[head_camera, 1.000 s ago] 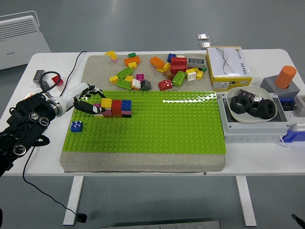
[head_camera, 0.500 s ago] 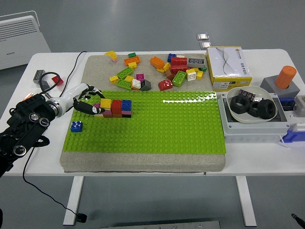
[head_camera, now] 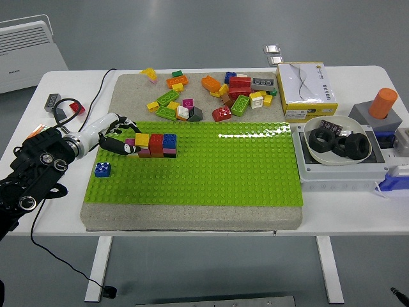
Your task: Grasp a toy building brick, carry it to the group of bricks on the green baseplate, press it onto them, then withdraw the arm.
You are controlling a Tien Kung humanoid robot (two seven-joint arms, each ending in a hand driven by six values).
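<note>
Since the earlier frames our left arm has hardly moved, and the bricks look unmoved. Nearest us, the arm's black forearm lies over the table's left side. Just beyond it, a lone blue brick sits on the near left part of the green baseplate, apart from everything else.

Farther in, we see our left hand reaching over the baseplate's far left corner. Its fingers are extended and loosely spread, their tips just beside the left end of the group of bricks; we cannot tell whether they touch it, and we see nothing held in the hand. The group stands on the baseplate near its far left edge: a small pink piece at the left, then yellow, red and blue bricks in a row.

Beyond the baseplate, a loose heap of bricks in yellow, green, orange, red and grey lies scattered on the grey mat. To the right, a yellow and white box stands at the far side, and a white bowl of black rings rests on a grey case, with an orange cylinder on a grey block behind it.

Our right hand is out of view.
</note>
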